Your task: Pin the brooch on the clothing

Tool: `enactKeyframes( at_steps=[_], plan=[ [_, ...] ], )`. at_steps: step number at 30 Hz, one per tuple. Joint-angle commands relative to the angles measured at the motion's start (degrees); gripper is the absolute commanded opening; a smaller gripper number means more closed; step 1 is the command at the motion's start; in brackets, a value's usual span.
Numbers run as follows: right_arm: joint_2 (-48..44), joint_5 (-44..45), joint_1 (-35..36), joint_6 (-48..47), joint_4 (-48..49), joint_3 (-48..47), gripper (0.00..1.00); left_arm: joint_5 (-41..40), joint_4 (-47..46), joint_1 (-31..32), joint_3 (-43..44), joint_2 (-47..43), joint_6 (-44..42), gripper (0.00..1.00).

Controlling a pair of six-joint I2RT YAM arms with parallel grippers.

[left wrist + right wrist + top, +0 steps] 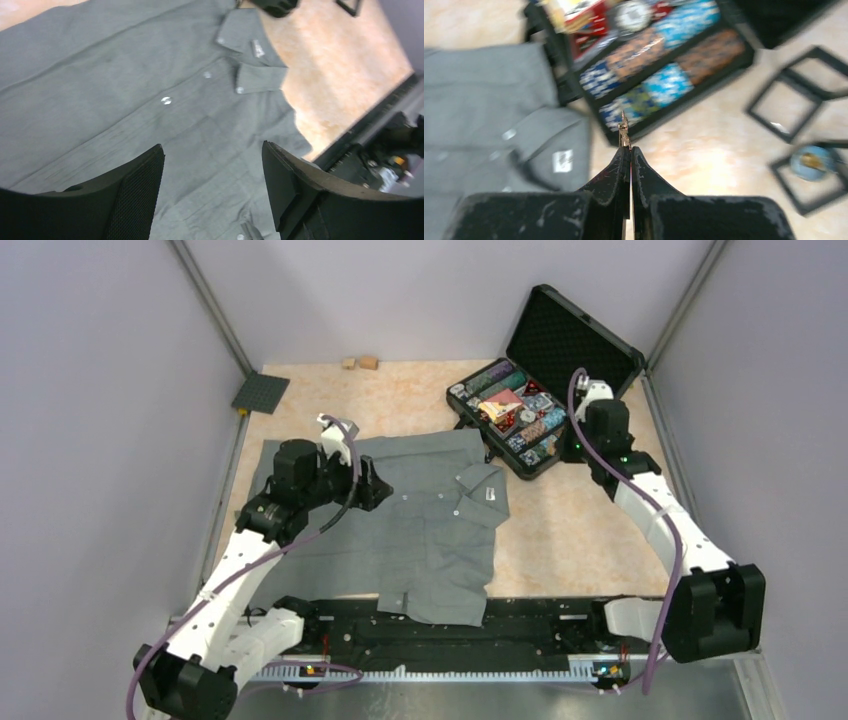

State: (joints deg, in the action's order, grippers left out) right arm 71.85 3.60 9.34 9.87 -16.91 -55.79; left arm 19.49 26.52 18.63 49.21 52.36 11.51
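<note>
Pinching a small gold brooch (624, 131) between its closed tips, the right tool (630, 150) hangs above the worktop (570, 530) close to an open black case (565, 340). The brooch sticks out past the tips, too blurred to read in detail. The case holds rows of coloured packs, and its lid stands up towards the far right corner. Beside it in the right wrist view lie black square frames (791, 107), one of them around something round and blue.

The left tool (212, 150) is spread wide with nothing between its fingers, poised over the button line of the grey shirt (430, 530). The shirt lies flat on the left half of the worktop, its collar and white neck label turned towards the case, one edge reaching the black rail (450, 625) along the near side.

The worktop is pale orange and mottled. Plain lilac-grey walls close it in on three sides, with metal posts at the far corners. A dark grey plate (260, 393) sits at the far left corner, and two small wooden blocks (360, 363) lie near the back wall
</note>
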Motion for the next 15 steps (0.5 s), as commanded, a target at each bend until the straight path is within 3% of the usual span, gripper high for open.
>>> enactKeyframes(
  at_steps=[1,7,15],
  plan=[
    [-5.3,-20.7,3.5,2.5,-0.9,2.0,0.0,16.3,-9.2,0.3,-0.6,0.4,2.4,0.75],
    [-10.2,-40.5,7.3,6.9,2.9,5.9,0.0,30.0,-15.4,4.7,0.4,4.0,5.5,0.75],
    [-14.6,-50.4,11.0,10.7,7.7,7.8,0.0,31.2,-20.5,14.6,2.3,9.3,8.8,0.74]
  ],
)
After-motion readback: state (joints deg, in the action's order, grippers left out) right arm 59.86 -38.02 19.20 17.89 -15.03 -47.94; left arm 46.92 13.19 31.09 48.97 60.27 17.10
